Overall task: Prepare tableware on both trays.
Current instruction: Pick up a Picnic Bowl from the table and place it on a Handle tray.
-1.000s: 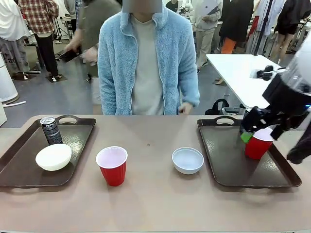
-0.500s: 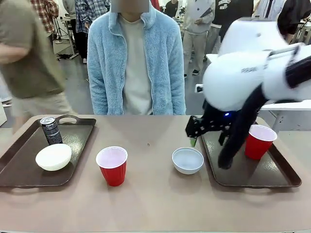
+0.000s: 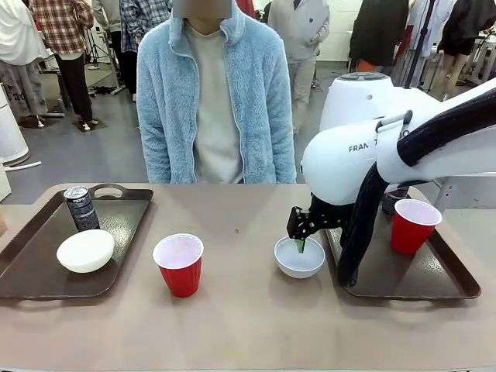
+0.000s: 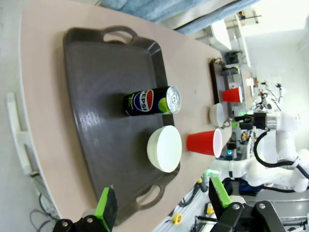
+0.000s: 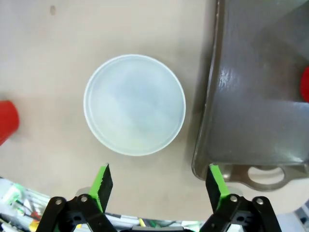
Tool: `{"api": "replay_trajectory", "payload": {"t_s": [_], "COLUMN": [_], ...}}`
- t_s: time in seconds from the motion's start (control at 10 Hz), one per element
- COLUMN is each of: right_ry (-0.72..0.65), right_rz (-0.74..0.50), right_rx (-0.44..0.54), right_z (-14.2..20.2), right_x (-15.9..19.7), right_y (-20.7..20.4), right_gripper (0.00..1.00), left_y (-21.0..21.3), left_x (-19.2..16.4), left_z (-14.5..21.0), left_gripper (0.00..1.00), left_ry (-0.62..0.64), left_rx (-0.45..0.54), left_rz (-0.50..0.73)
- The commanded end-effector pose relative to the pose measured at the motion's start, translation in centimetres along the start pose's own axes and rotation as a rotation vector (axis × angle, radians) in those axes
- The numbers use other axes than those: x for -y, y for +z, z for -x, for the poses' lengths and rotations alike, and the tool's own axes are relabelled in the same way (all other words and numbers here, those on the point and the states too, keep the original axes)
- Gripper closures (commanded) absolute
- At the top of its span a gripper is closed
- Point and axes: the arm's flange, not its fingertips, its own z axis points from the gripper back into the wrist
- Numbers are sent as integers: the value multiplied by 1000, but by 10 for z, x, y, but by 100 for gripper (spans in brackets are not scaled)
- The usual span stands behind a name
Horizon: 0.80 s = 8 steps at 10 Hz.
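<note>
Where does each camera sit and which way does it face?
Front: fixed, robot's side, facing across the table at the person; white right arm, right gripper above the small round white bowl.
Left wrist: high over the left dark brown rectangular plastic tray, looking slantwise across it toward the right arm; open left gripper below.
Right wrist: straight down on that bowl, shared with front; its open gripper below.

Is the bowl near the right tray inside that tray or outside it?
Outside. The bowl stands on the table beside the right tray; the right wrist view shows table between them.
</note>
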Motion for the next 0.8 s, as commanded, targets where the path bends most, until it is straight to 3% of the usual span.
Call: {"api": "replay_trajectory", "payload": {"t_s": [0.0,0.6,0.7], "right_ry": [-23,20,39], "right_rz": [-3,-56,-60], "right_rx": [45,92,93], "right_z": [-4,-24,-24], "right_x": [3,12,12], "right_y": [-15,-59,-57], "right_gripper": [0,0,58], "left_y": [1,1,1], "left_x": [3,3,3], "left_z": [2,2,2], "left_gripper": [0,0,0], "left_ry": [14,14,14], "left_rx": [2,2,2], "left_rz": [-17,-17,-17]}}
